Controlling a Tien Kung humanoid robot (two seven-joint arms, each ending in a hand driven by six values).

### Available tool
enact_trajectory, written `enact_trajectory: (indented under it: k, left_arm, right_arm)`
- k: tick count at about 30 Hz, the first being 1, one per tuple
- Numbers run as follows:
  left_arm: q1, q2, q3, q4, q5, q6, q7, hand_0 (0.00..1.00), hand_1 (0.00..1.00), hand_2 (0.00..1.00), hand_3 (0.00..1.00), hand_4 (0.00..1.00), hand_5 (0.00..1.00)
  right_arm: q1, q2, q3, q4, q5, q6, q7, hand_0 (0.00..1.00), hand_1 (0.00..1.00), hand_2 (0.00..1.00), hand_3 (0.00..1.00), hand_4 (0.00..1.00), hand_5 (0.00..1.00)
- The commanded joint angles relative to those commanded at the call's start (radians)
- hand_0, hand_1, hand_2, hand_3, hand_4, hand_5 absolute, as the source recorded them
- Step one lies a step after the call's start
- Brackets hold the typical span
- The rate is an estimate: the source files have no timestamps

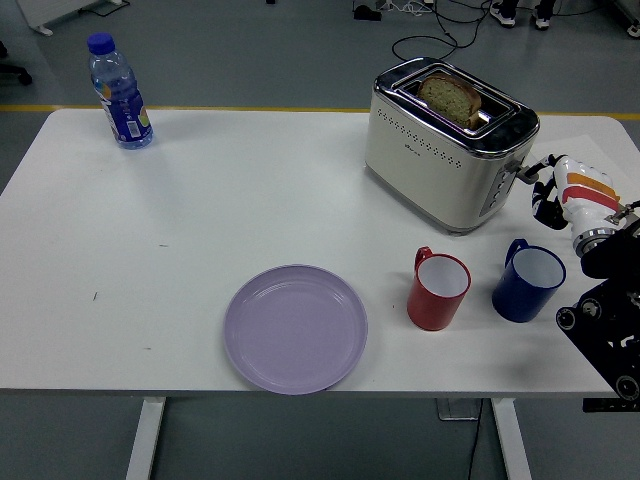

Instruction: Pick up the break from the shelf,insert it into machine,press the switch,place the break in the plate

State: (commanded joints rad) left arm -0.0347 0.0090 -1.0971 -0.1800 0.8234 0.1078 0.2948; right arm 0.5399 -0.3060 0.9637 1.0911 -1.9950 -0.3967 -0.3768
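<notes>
cream and chrome, the toaster (450,140) sits at the far right of the white table (200,220), and the bread (452,97) is partway down in its slot, a good part of the slice showing above the rim. the right hand (565,192) is right at the toaster's side, dark fingers (545,190) curled at the lever (527,176) on the end panel, gripping nothing. whether a fingertip actually touches the lever, can't tell from here. the lilac plate (295,328) waits bare near the front edge. a red mug (437,289) and a blue mug (526,281) stand side by side in front of the toaster, apart from each other. a water bottle (118,92) stands upright at the far left corner.
</notes>
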Motion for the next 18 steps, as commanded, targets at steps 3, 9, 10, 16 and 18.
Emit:
enact_trajectory:
  k: [3,9,10,16,18]
  left_arm:
    - [0.0,0.0,0.0,0.0,-0.001,0.0,0.0,0.419,0.497,0.592,0.693,0.51,0.998]
    - [-0.001,0.0,0.001,0.0,-0.001,-0.001,0.001,0.418,0.496,0.592,0.693,0.512,0.998]
    - [-0.001,0.0,0.002,0.0,-0.002,-0.001,0.0,0.418,0.496,0.592,0.693,0.512,0.998]
    - [0.0,-0.001,-0.002,0.0,0.001,0.0,0.001,0.418,0.497,0.59,0.693,0.512,0.998]
    - [0.0,-0.001,-0.003,0.0,0.003,0.001,0.002,0.418,0.497,0.591,0.693,0.511,0.998]
  right_arm:
    - [0.0,0.002,-0.003,-0.006,0.004,0.001,0.001,0.224,0.21,0.308,0.594,0.405,0.002]
    - [-0.002,0.004,-0.009,-0.023,0.01,0.004,0.001,0.226,0.21,0.308,0.591,0.406,0.002]
    - [-0.003,0.004,-0.009,-0.025,0.009,0.004,0.0,0.226,0.21,0.308,0.591,0.406,0.002]
    - [-0.003,0.005,-0.009,-0.038,0.008,0.004,0.0,0.226,0.21,0.308,0.591,0.407,0.002]
    - [-0.003,0.006,-0.009,-0.041,0.007,0.004,-0.001,0.226,0.207,0.307,0.59,0.404,0.002]
